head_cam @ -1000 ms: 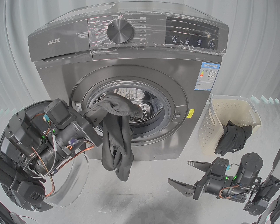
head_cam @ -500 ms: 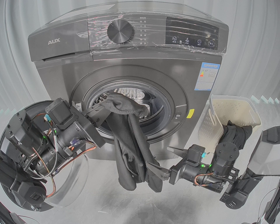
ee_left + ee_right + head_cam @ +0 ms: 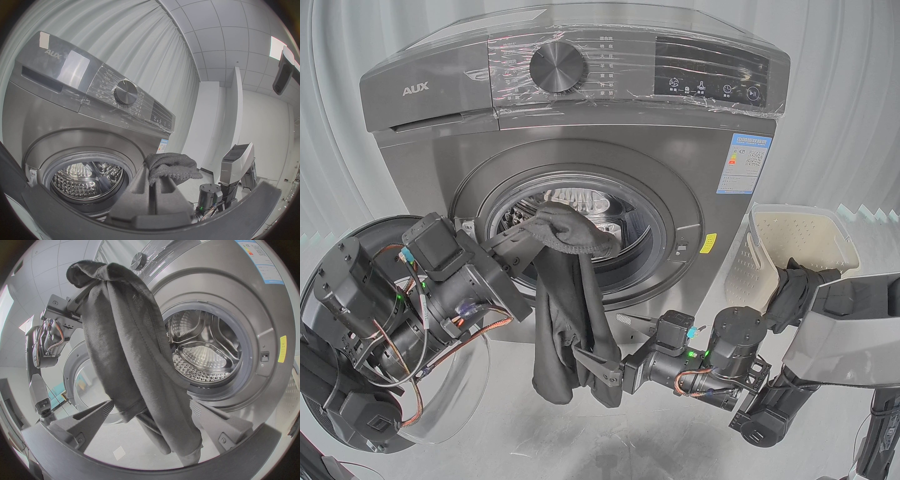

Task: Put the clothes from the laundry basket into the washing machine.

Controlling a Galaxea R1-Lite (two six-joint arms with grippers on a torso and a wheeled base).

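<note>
Left gripper: pinching garment at drum's 9 o'clock.
Right gripper: spread; swung in from 4 o'clock, now straddling garment's tail.
Meaning: tail lift likely next.

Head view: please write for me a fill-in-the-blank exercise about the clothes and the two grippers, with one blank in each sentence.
1. On the left gripper, the jaws are ____ on the dark garment, which hangs before the washing machine.
2. On the right gripper, the jaws stand ____, one on each side of that garment's hanging part.
3. A second dark garment hangs over the rim of the ____.

Missing words: shut; open; laundry basket.
</note>
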